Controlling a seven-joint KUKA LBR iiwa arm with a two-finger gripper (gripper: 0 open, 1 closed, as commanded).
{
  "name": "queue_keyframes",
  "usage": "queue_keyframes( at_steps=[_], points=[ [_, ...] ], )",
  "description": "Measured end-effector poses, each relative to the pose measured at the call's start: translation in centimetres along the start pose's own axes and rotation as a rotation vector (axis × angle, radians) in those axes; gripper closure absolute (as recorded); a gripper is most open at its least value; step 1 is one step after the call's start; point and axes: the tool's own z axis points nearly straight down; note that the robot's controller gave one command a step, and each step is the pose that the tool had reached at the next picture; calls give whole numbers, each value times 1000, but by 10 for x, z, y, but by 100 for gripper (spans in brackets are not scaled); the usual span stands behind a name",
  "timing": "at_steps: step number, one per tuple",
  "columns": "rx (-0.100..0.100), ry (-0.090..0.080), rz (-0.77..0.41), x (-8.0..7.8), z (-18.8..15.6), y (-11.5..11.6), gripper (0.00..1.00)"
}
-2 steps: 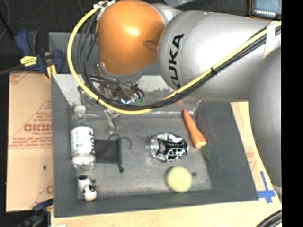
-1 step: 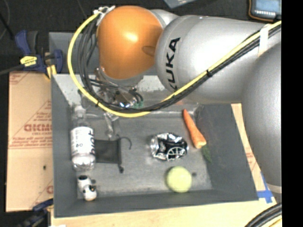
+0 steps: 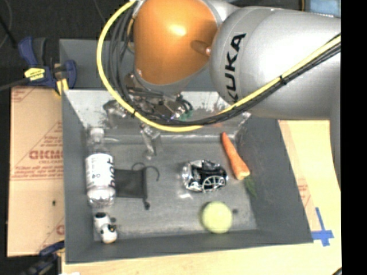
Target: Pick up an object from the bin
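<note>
- Six loose things lie spread over the floor of the grey metal bin (image 3: pixel 74 153), none heaped on another.
- Arm (image 3: pixel 275 62): silver, lettered KUKA, entering from the right of the frame and filling the upper right. An orange cover (image 3: pixel 172 36) sits on its wrist at upper centre, and black and yellow cables (image 3: pixel 112 56) loop round the cover's left side.
- Gripper (image 3: pixel 149 139): hangs below the orange cover, low over bare floor in the upper middle of the bin, near the back wall. Whether the jaws are spread or pressed together cannot be told.
- Black cloth pouch (image 3: pixel 129 183): flat, with a thin drawstring curling from its upper right corner. It lies left of centre, just below the gripper in the frame, and is the nearest thing to it.
- Clear plastic bottle (image 3: pixel 98 179): on its side with a white label, at the left of the bin, touching the pouch's left edge.
- Small white toy figure (image 3: pixel 105 228): lower left corner, just below the bottle.
- Black-and-white crumpled object (image 3: pixel 203 176): centre right; its kind is unclear.
- Orange carrot (image 3: pixel 235 155): slanted, right of the crumpled object, near the right wall.
- Yellow-green ball (image 3: pixel 217 217): lower right of centre, below the crumpled object and apart from it.
</note>
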Motion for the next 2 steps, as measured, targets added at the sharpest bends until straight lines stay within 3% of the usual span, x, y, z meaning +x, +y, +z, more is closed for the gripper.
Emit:
queue_keyframes(
  at_steps=[1,2],
  points=[
    [12,-18,-73,-35,-23,-23,0],
    [3,-7,-18,-19,-39,-6,0]
  ],
)
